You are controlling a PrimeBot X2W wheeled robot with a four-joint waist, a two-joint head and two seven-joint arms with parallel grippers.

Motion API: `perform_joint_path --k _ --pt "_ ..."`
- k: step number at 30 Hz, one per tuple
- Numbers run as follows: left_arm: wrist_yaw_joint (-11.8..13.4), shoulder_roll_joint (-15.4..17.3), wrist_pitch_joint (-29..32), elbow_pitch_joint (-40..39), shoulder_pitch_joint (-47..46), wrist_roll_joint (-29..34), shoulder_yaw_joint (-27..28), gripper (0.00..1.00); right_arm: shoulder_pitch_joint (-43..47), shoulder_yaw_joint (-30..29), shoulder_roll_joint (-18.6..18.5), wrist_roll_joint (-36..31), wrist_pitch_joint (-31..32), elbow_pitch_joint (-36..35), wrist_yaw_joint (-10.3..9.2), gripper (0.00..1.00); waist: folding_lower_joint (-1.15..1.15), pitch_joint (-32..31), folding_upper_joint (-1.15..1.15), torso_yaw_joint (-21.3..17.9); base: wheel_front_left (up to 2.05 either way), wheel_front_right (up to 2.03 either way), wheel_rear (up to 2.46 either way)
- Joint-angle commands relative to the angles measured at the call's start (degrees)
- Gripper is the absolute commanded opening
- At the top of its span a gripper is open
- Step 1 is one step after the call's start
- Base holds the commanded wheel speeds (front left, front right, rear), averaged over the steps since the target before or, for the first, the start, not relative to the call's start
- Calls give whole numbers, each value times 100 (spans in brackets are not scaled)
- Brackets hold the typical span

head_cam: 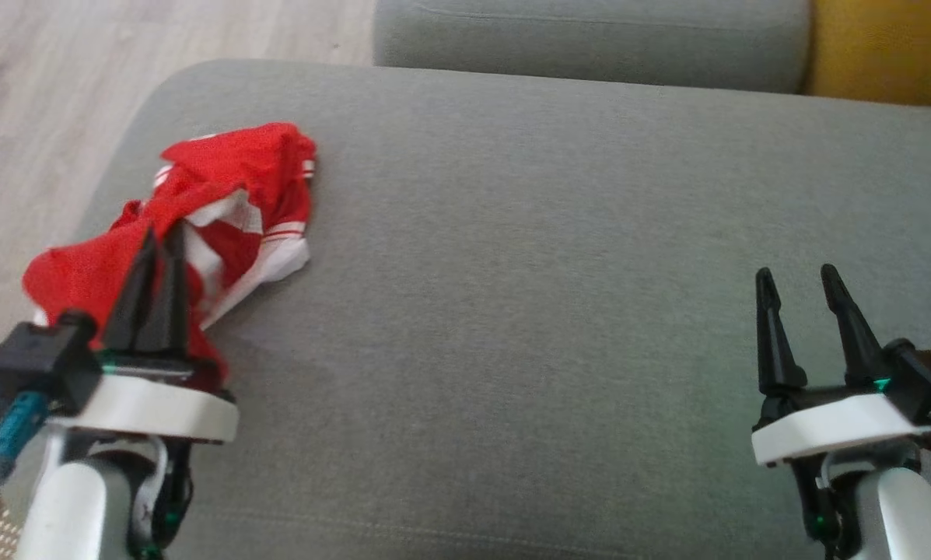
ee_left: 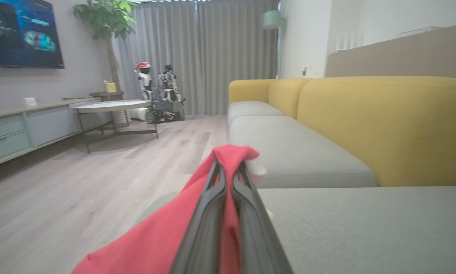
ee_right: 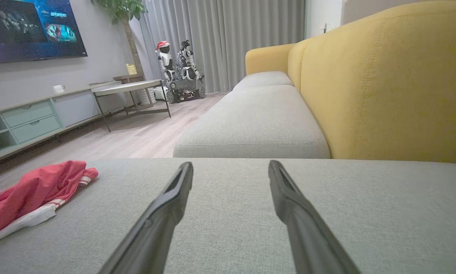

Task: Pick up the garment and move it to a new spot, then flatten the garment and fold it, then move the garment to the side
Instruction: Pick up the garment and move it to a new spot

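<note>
The left hand (head_cam: 163, 229) sits low on the left of the head view, its two fingers clenched together on the garment (head_cam: 232, 179). In the left wrist view red cloth lies between the fingers, folds over their tips and hangs down to their left. The right hand (head_cam: 796, 272) is low on the right, well apart from the garment, released, with its fingers spread and nothing between them. It hovers over bare cloth of the seat (head_cam: 551, 272).

The garment is red with white bands and a white underside. It lies crumpled on the left end of the grey seat, close to the rounded corner. Its near part is bunched at the left hand and its far part rests on the seat. In the right wrist view it shows at the left edge, crumpled on the seat.

Beyond the seat is a second seat (head_cam: 589, 39), also grey, and a yellow backrest (head_cam: 885, 54) runs along the right of both. Pale wooden floor (head_cam: 45, 93) lies to the left. Farther off, the wrist views show a sideboard (ee_left: 7, 133) along the left wall under a lit screen (ee_left: 18, 32). A tall plant (ee_left: 106, 19) and other robots (ee_left: 163, 95) stand before a grey curtain (ee_left: 220, 53).
</note>
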Motion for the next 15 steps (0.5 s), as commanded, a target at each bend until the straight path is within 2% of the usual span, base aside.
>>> perform_joint_path --k 1,6,15 --pt "-27 48 24 -239 -300 -53 147 0 -156 133 -2 33 -40 -242 -4 100 1 43 0 -221 0 0 0" --pt "-201 -117 215 -157 -502 -138 -260 0 -272 277 23 75 -34 -360 -4 100 1 237 0 -909 0 0 0" --pt "-619 -561 316 333 -1296 -164 -1406 0 -526 512 43 277 -165 -413 -4 100 1 748 0 -2272 0 0 0"
